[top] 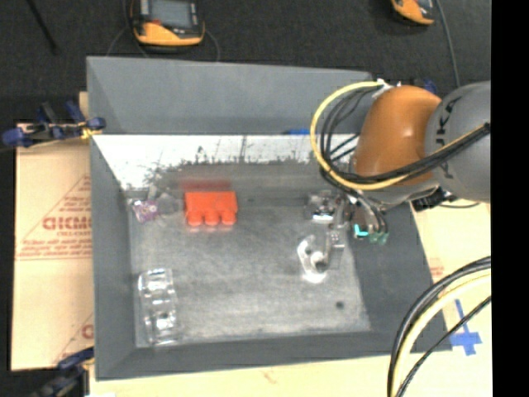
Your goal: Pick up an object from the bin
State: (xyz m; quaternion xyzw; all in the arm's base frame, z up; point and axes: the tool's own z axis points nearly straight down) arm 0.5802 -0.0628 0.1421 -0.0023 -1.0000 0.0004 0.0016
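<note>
My gripper is low in the right half of the bin, under the arm's orange cover. Its tip reaches down to a small white and clear curved thing lying on the bin floor, and seems to touch its right side. I cannot tell whether the thing is held. An orange block with three round bumps lies well to the left, near the back wall.
A tiny clear and purple piece lies at the back left, beside the orange block. A clear plastic container lies in the front left corner. The arm and its cables come in over the bin's right wall.
</note>
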